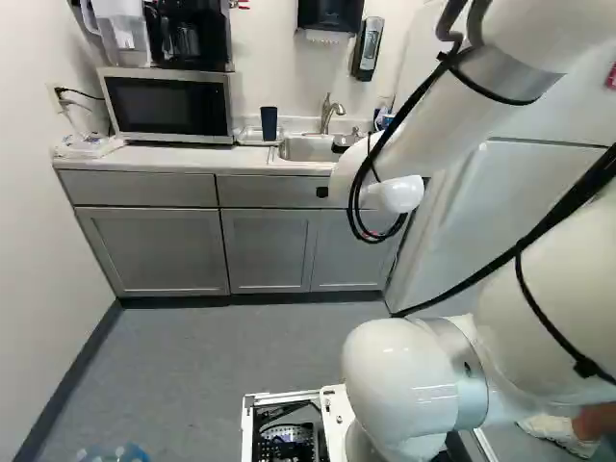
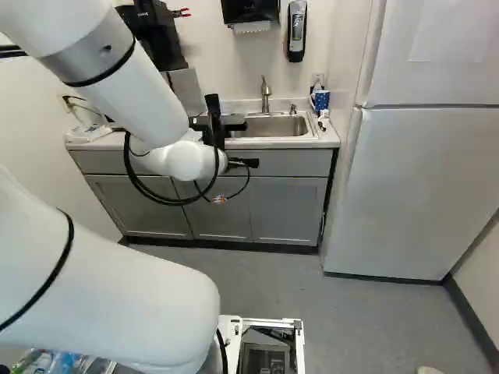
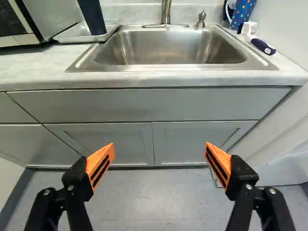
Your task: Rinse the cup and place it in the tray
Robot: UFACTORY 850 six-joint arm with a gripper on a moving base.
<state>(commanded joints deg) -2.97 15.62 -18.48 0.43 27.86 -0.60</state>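
Fingers spread wide apart, the gripper (image 2: 251,163) is open, its orange pads (image 3: 100,166) facing each other across a broad gap. It hangs in front of the grey cupboards (image 3: 106,139), short of the worktop (image 3: 43,65). Taking straight ahead of the gripper as 12 o'clock, the dark blue cup (image 3: 93,17) is at 11 o'clock, standing upright in the shallow clear tray (image 3: 72,35), near the end closest to the sink. The steel sink (image 3: 168,48) lies at 12 o'clock, set into the worktop, with the tap (image 3: 166,12) at its far edge. A small pump (image 3: 201,20) stands just beside the tap, at 3 o'clock from it.

The microwave (image 1: 168,106) sits on the worktop at 10 o'clock from the gripper, just beside the tray. At 1 o'clock, a brush (image 3: 263,46) with a dark blue handle lies beside the sink's rim, and a blue spotted container (image 3: 244,10) stands just beyond it. The tall white fridge (image 2: 421,187) is at 2 o'clock. On the wall above the sink hang a black towel holder (image 2: 249,9) and a soap dispenser (image 2: 296,33).
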